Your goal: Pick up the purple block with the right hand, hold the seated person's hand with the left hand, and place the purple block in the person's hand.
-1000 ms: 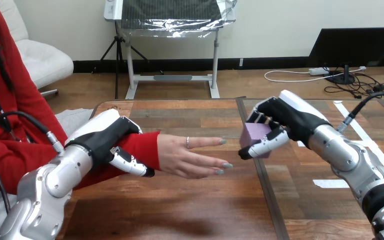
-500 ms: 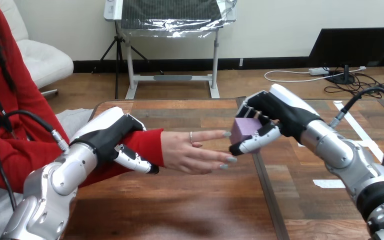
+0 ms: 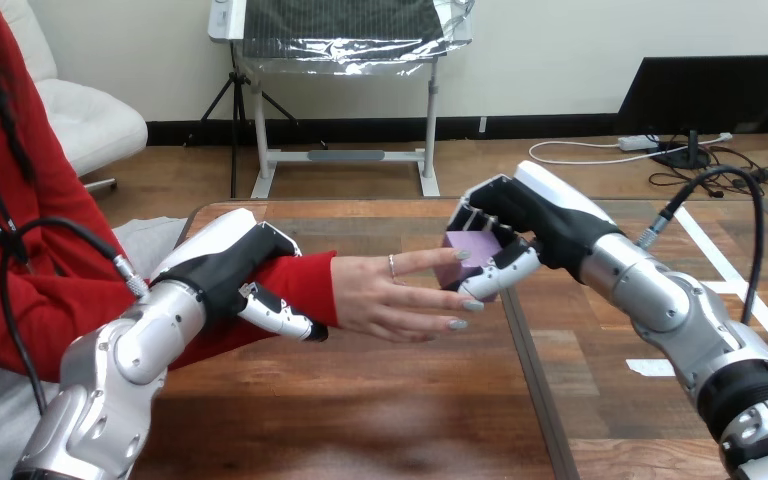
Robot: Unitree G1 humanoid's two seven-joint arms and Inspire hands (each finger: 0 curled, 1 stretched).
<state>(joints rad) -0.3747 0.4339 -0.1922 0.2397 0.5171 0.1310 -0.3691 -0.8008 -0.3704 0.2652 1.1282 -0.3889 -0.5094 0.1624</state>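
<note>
Clamping the purple block point(image 3: 470, 248) in the right hand point(image 3: 532, 225), with fingers curling over its top and thumb pressing in from beneath. Holding it up off the counter point(image 3: 360, 410), right at the fingertips of the person's hand point(image 3: 390, 298); impossible to tell whether touching them or stopping just short.

Wrapping the left hand point(image 3: 222, 270) round the person's wrist, over the red sleeve point(image 3: 305, 282), with fingers curling across the top and thumb tucking under the near side. Supporting that wrist clear of the wood, with the person's hand reaching out flat beyond the left hand, pointing toward the right hand.

Leaving bare counter lying open beneath both hands and on their near side, down to the view's bottom edge. Hovering the right hand's thumb over the dark seam point(image 3: 525, 350) running front to back across the counter. Leaving only a narrow strip of wood beyond the right hand before the counter's far edge point(image 3: 360, 203).
</note>
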